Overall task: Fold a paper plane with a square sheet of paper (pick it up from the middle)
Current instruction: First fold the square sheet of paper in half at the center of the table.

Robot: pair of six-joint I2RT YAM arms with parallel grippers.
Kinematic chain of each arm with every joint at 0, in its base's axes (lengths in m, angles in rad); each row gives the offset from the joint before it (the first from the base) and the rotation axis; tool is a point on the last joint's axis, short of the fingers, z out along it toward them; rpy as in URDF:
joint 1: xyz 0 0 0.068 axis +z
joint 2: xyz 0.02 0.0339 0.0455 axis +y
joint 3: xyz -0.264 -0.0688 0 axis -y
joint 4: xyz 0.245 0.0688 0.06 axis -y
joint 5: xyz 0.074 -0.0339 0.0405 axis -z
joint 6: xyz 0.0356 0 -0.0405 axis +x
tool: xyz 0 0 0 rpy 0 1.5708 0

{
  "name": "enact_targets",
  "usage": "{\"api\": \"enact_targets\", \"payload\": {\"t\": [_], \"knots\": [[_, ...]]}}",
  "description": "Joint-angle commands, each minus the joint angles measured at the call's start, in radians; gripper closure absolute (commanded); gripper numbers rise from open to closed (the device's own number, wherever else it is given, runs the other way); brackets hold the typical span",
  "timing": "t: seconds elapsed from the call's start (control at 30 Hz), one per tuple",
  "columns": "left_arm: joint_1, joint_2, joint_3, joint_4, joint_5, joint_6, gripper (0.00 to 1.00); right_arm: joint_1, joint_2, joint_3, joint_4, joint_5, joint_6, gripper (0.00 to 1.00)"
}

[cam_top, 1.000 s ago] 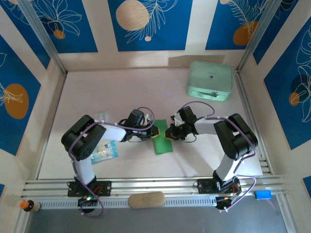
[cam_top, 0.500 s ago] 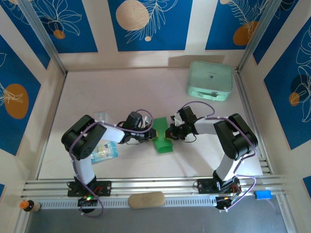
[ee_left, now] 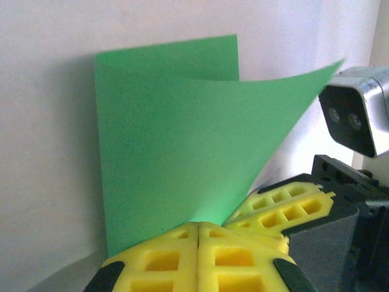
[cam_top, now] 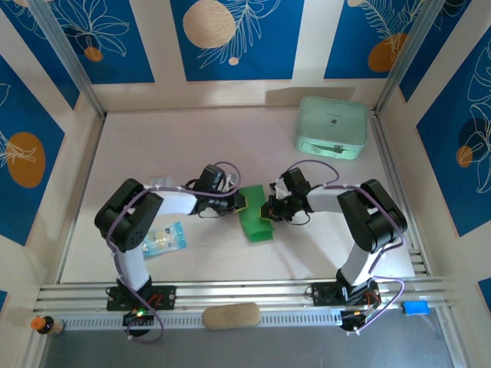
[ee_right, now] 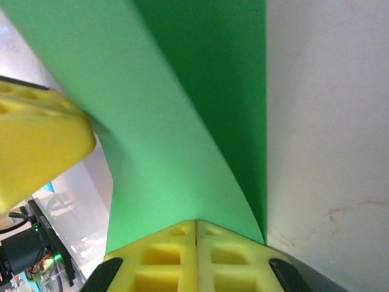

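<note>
A white worktop (cam_top: 153,146), seen from above, walled with blue leaf-patterned panels. Two black and white arms reach in from the near edge and meet around the middle of the worktop.

Between them is a bright green sheet (cam_top: 255,222). Part of it lies flat on the worktop and part is lifted and curled over itself.

The left gripper (cam_top: 240,202) sits at the sheet's left side. Its yellow jaws are pressed together, and in the left wrist view the raised flap of green runs down into the seam between them, so it appears clamped on the sheet. In that view a flat layer of the sheet lies behind the flap, and one free corner sweeps up to the right.

The right gripper (cam_top: 265,208) sits at the sheet's right side, just beside the left gripper. Its yellow jaws are also together. In the right wrist view a twisted band of green narrows down to their seam, so it too appears clamped on the sheet. The sheet's straight right edge meets the worktop just beside those jaws.

A pale mint case (cam_top: 331,126) sits in the far right corner, well apart from the sheet. A clear packet (cam_top: 165,239) with blue print lies toward the near left corner, beside the left arm
</note>
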Motion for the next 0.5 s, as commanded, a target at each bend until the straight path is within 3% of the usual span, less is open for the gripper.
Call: {"api": "enact_targets", "payload": {"t": [0.0, 0.3, 0.47], "knots": [[0.02, 0.049, 0.013, -0.036, 0.016, 0.03, 0.97, -0.002, 0.043, -0.04, -0.067, 0.114, 0.007, 1.0], [0.026, 0.042, 0.015, -0.218, -0.116, 0.068, 0.98, -0.001, 0.043, -0.039, -0.07, 0.113, 0.007, 1.0], [0.027, 0.018, 0.092, -0.209, -0.048, 0.105, 0.97, -0.001, 0.043, -0.038, -0.071, 0.114, 0.005, 1.0]]}}
